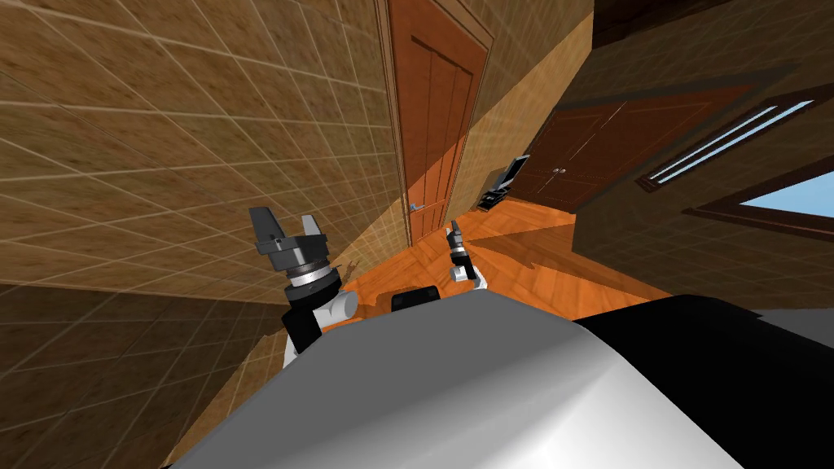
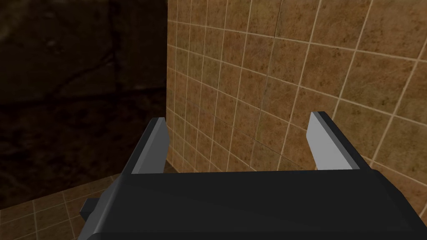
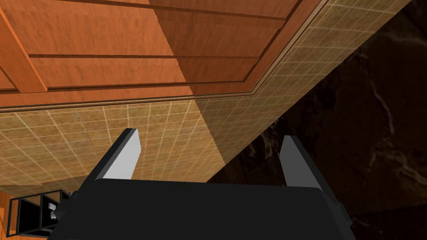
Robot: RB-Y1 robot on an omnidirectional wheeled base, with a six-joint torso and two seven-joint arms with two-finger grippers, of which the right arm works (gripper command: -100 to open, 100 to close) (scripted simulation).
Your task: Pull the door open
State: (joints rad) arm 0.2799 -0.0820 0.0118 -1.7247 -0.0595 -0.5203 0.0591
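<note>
Door (image 1: 432, 122): appears shut; handle (image 1: 416, 207) ungrasped (all pulling remains). Right gripper (image 3: 210, 143), left gripper (image 2: 239, 125): fingers spread, empty.

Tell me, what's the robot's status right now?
Left gripper open, empty. Door shut. Right gripper open, short of its handle. Nothing seen in the way.

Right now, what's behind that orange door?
Nothing behind it shows: the door sits shut in its frame, covering whatever is there. You can see its front, its small handle and the tiled wall beside it.
</note>
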